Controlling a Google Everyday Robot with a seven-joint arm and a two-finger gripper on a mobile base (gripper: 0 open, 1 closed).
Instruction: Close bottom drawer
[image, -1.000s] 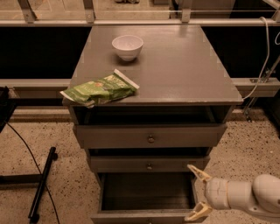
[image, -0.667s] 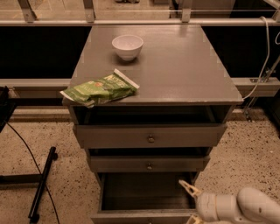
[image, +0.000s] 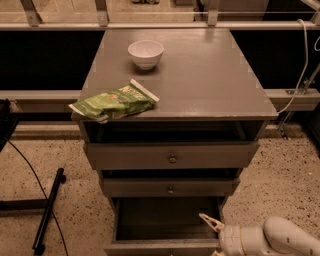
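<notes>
Down at the lower right corner, the gripper (image: 209, 236) hangs at the right front corner of the bottom drawer (image: 160, 222). Of its two fingers (image: 210, 221), one shows plainly: a pale, pointed one angled up and to the left over the drawer's right inner edge. The other is mostly cut off by the lower border. They stand spread apart with nothing held between them. Behind them one white arm (image: 280, 240) runs off to the right.

The bottom drawer is pulled well out, its dark wooden inside open to view and its front running along the very bottom of the view. It is the lowest of three drawers. Above it sits the middle drawer (image: 150, 187), and above that the wider top drawer (image: 130, 156); a dark gap shows over each of their fronts. Two small round knobs are visible, one on the middle front (image: 170, 190) and one on the top front (image: 172, 159).

On the grey table (image: 210, 85) lie two things, well apart: one white bowl (image: 145, 52) upright toward the back, and one green packet (image: 114, 103) at the front left corner, overhanging the edge.

On the speckled floor (image: 280, 175) at left lies one black bar (image: 48, 210), with one black cable (image: 25, 165) beside it. One white cable (image: 301, 65) hangs at the right.
</notes>
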